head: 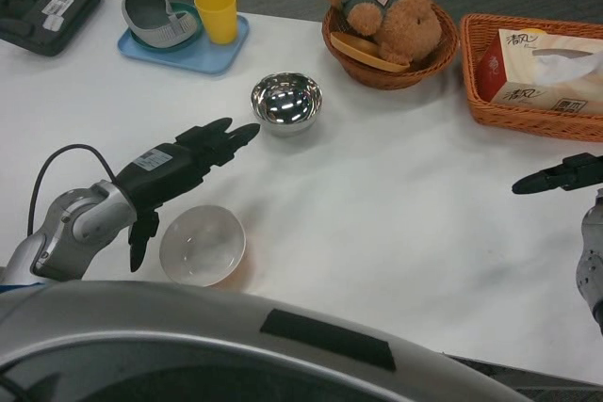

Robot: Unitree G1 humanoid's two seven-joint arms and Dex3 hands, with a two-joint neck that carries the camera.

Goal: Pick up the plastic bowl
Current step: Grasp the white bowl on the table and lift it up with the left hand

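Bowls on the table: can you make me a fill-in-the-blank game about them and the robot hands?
1. The plastic bowl lies nearest the ____ robot hand.
2. The shiny metal bowl has ____ inside it.
3. The yellow cup stands on a ____ tray.
4. The teddy bear sits in a ____.

Missing words: left; nothing; blue; basket

A single head view looks forward and steeply down from close above the white bench (377, 233), its far edge in sight.
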